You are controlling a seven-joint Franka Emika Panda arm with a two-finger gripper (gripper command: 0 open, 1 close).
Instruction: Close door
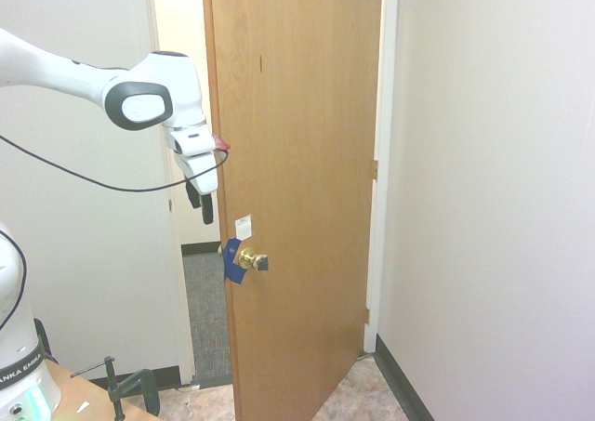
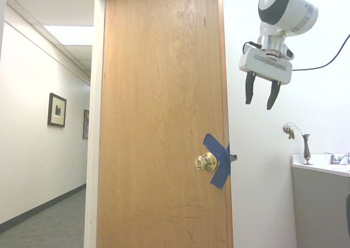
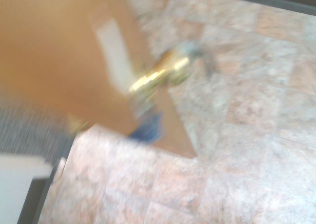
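The tall light-brown wood-grain door (image 1: 297,189) stands ajar, its free edge swung out from the white frame (image 1: 163,142), and through the gap between them grey hallway carpet (image 1: 206,309) shows. Open air lies in front of the door face on the first exterior view, with a plain cream wall (image 1: 493,179) close on the hinge side. The white two-finger gripper (image 2: 261,94) hangs just off the door's free edge, above the round brass knob (image 1: 251,259) and its blue tape (image 1: 231,261), near the small white sticker (image 1: 244,227). Its dark fingers (image 2: 250,88) point down, spread apart, holding nothing and touching nothing. The wrist view is smeared: knob, sticker and door edge over mottled floor tile (image 3: 237,145) read only roughly. The door's foot is cut off in both exterior views
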